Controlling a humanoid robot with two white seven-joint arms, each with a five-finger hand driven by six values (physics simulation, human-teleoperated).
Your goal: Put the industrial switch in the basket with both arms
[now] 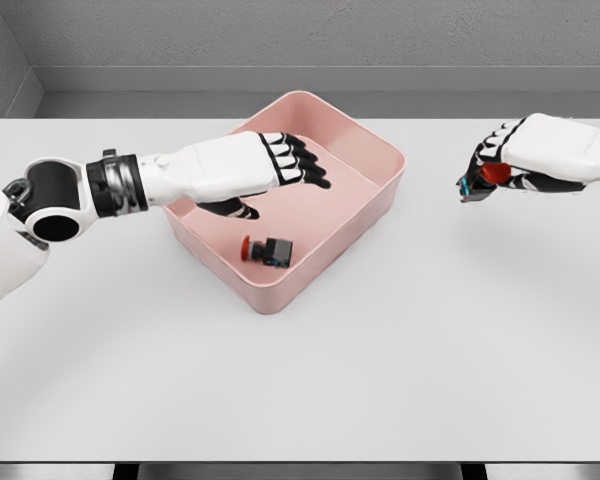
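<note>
Much of the second industrial switch (483, 178) is hidden inside the right hand (510, 160), whose black-jointed fingers are curled tightly round it; only a red button and a sliver of a dark body with a teal edge can be made out, held clear of the table (400, 360) at the far right. The right arm is cut off by the picture's right edge. The left hand (270, 165) is seen over the pink basket (375, 205), its fingers spread and relaxed with nothing gripped, and part of the basket's left wall is covered by the white forearm. The left shoulder is cropped at the left edge. One industrial switch (268, 249) lies on its side on the basket floor, near the front left wall, a small dark boxy body with a round red cap pointing left; finer details on it are too small to be read. The basket is a shallow, smooth, rounded-corner rectangular tub, set at an angle on the matte pale grey table. A grey wall (300, 35) is seen behind.
</note>
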